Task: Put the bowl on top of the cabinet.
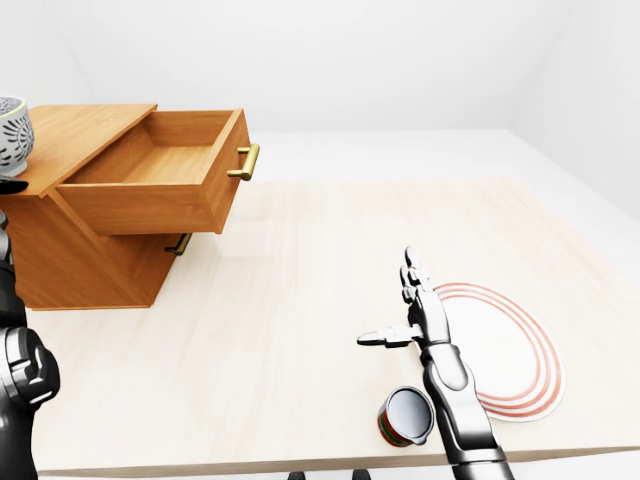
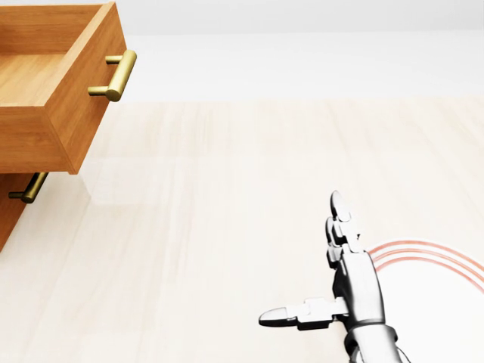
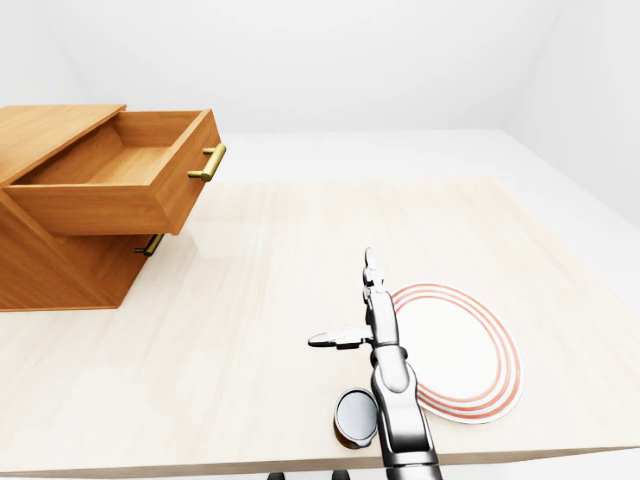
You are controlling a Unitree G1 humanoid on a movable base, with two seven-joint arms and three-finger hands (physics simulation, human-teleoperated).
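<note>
The right robot hand (image 3: 368,310) hovers open-fingered beside a red-ringed plate (image 3: 470,358); the cabinet (image 3: 55,215), top drawer (image 3: 115,190) open, stands at left.

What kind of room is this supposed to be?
Probably a simulated test room, not a real home: bare white walls, one pale wooden table holding a small wooden cabinet with an open drawer, a red-ringed plate and a can.

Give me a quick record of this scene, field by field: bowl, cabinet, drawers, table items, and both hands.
bowl: patterned bowl at the left edge of the left-eye view, over the cabinet top
cabinet: wooden cabinet on the table
drawers: top drawer pulled open, nothing visible inside
table items: red-ringed plate; can standing upright
right hand: right hand open, holding nothing
left hand: arm at left edge, hand hidden
</note>
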